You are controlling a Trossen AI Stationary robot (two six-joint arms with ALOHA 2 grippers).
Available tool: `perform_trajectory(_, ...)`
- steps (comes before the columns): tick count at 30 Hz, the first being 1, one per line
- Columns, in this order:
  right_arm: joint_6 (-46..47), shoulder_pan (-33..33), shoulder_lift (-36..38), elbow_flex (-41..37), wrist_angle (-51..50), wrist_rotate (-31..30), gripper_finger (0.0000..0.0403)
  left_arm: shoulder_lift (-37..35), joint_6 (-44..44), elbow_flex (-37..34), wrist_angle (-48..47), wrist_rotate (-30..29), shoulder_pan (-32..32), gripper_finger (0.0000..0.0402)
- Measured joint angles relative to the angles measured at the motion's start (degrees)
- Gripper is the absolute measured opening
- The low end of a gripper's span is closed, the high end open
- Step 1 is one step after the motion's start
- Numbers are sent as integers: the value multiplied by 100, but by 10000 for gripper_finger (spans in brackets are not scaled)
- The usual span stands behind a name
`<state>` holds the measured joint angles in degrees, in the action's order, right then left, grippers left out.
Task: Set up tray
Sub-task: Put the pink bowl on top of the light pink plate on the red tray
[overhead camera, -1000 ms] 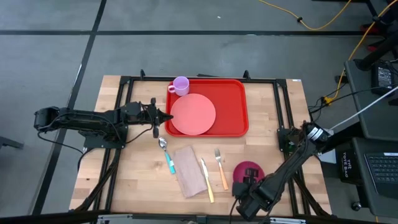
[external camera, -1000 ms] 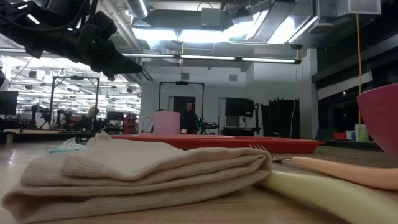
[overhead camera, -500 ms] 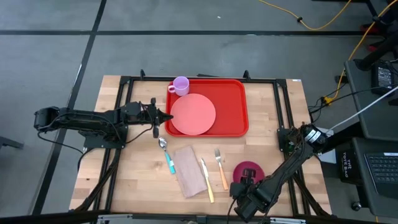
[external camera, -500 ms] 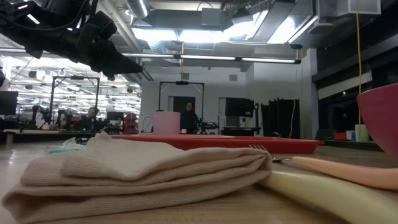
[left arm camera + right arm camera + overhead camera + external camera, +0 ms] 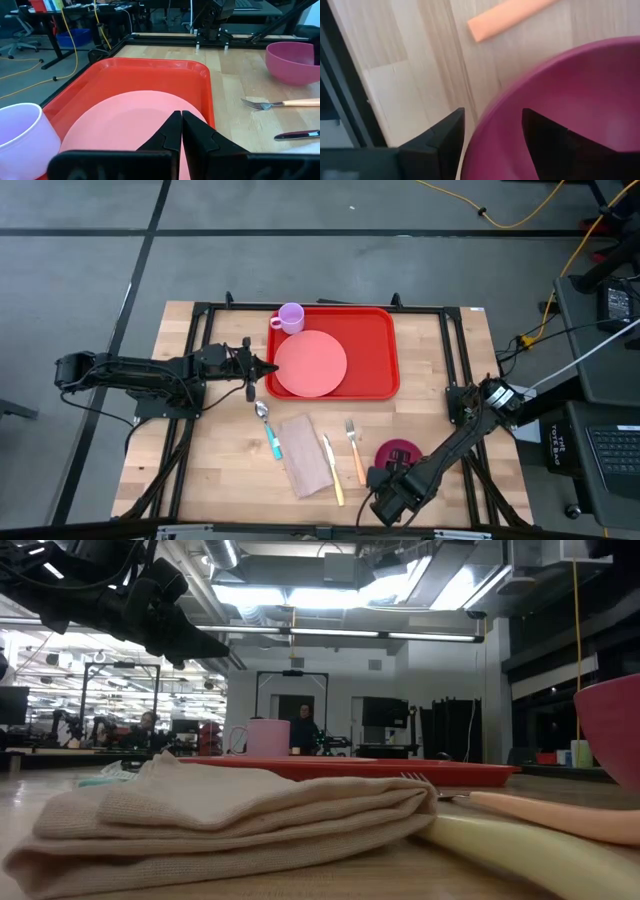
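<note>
Red plastic forms the large rectangular tray (image 5: 340, 352), with rounded corners and a raised rim, lying flat at the far middle of the wooden tabletop (image 5: 430, 430); its long axis runs left to right across the high view. On its left half rests a round pink plate (image 5: 311, 364), and a small lilac cup (image 5: 290, 317) stands at its far left corner.

Left gripper (image 5: 272, 367): held level just beside the tray's left short edge, its fingers (image 5: 172, 132) pressed together with nothing between them, their tips pointing along the tray's long axis over the rim of the plate. In the low view the same gripper (image 5: 215, 644) hangs above the tabletop.

Right gripper (image 5: 385, 478): at the near right of the tabletop, well apart from the tray. Its fingers (image 5: 447, 135) are spread, straddling the near rim of a round magenta bowl (image 5: 400, 455); whether they touch the rim cannot be told.

Between tray and near edge lie, from left to right: a metal spoon with a teal handle (image 5: 268, 427), a folded beige cloth napkin (image 5: 306, 454), a knife with a pale yellow handle (image 5: 333, 471), and a fork with an orange handle (image 5: 355, 450), all pointing roughly toward the tray.
</note>
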<state>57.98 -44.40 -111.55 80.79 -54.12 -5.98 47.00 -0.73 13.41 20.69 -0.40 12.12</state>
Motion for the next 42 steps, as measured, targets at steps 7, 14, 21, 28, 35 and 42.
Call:
perform_trajectory(7, -14, -2, 0, 189, -306, 118, 199, 1, 21, 0, 0, 2, -1, 8)
perform_trajectory(14, -119, 18, 2, 190, -419, 116, 199, 0, 17, 0, -37, 0, 0, 6)
perform_trajectory(21, -388, 111, 2, 190, -403, 114, 126, 0, 13, 0, -46, 2, -2, 10)
perform_trajectory(28, -713, 144, 20, 201, -421, -12, 16, 0, 7, 0, -46, 2, -2, 9)
perform_trajectory(35, -862, 144, 15, 257, -825, 85, 12, 1, -2, 0, -44, 2, -1, 8)
perform_trajectory(42, -882, 144, 11, 796, -1745, 50, 12, 0, -2, 0, -42, 0, 0, 8)
